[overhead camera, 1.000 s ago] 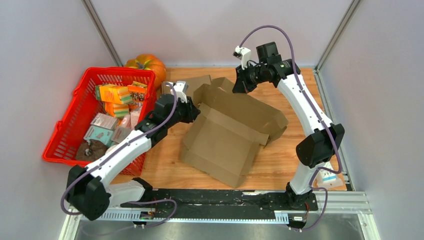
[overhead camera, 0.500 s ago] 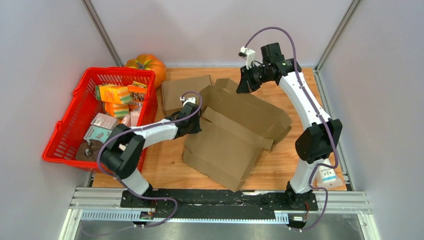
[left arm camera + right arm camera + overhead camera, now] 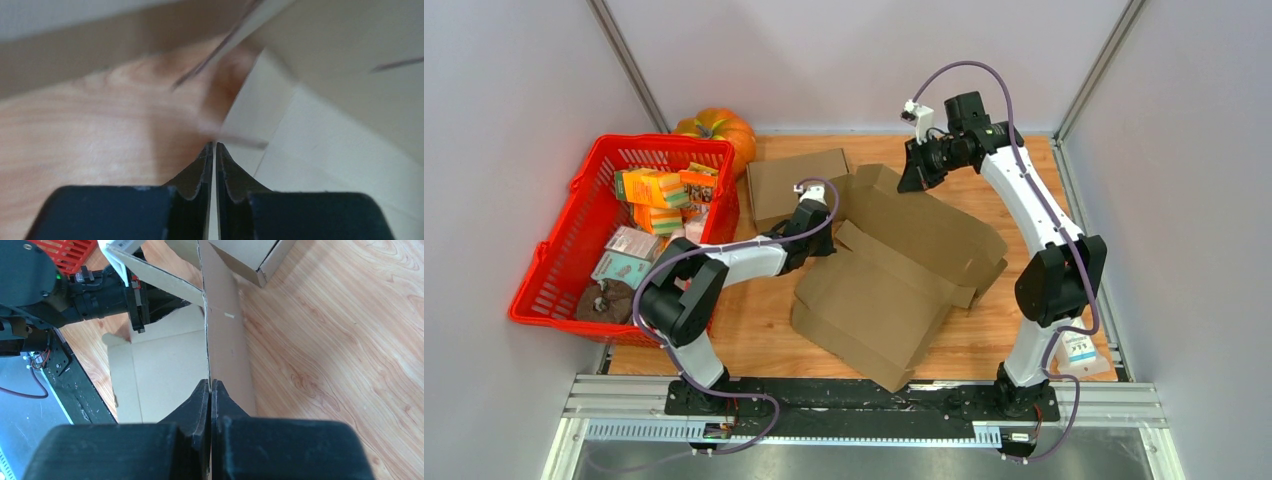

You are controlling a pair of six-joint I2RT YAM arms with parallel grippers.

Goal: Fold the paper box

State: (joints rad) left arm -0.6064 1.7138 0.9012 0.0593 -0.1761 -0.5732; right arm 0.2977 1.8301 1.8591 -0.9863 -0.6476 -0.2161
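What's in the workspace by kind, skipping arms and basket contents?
Cardboard boxes: 2
Red basket: 1
Pumpkin: 1
Small white packet: 1
Total: 5

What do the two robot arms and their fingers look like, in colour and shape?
Both the left arm and right arm have white links with bulky black joints. A purple cable loops along each. The fingers are black, tapering to narrow tips.
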